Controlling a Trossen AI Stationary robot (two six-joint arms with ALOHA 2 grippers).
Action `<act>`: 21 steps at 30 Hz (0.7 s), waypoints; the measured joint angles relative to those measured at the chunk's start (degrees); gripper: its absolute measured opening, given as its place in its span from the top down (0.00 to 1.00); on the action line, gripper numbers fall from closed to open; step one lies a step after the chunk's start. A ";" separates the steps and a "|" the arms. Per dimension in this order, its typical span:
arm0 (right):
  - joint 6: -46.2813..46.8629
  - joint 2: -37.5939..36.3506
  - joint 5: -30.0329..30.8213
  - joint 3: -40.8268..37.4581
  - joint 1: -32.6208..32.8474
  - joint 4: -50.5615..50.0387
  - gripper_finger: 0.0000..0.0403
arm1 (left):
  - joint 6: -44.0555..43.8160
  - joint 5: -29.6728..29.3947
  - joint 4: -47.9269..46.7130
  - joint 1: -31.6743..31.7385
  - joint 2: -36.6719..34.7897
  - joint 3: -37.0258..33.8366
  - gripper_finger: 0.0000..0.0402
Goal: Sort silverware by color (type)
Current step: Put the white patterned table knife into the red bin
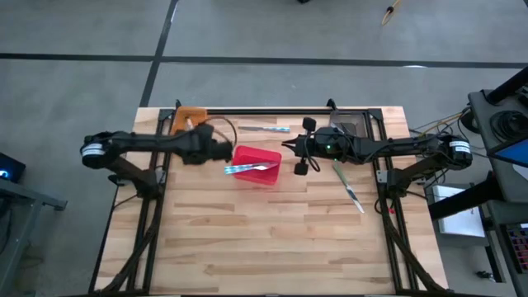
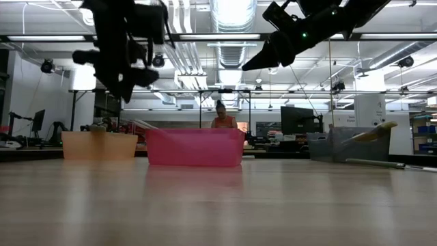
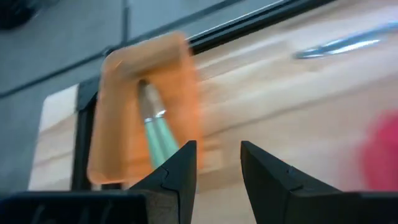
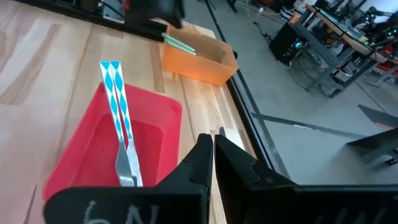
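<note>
Silverware (image 1: 350, 189) beside red bin (image 1: 266, 157)

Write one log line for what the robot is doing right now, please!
left pincer: open, empty, near orange bin | right pincer: shut, empty, beside red bin | blue utensils: in red bin | green utensil: in orange bin

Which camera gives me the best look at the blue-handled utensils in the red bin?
The right wrist view: the blue-handled utensils lean on the red bin rim. The high view shows them small; the low view shows only the bin's wall; the left wrist view catches just a red edge.
</note>
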 joint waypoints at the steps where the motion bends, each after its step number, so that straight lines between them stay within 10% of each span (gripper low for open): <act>1: 0.79 0.00 0.00 0.22 0.02 -0.08 0.98 | -0.04 -0.25 -0.03 -2.45 -0.81 0.00 0.74; 21: 22.44 -0.07 -12.54 4.41 4.44 -12.12 0.98 | -0.09 -12.81 12.43 -55.34 -1.34 -0.09 0.74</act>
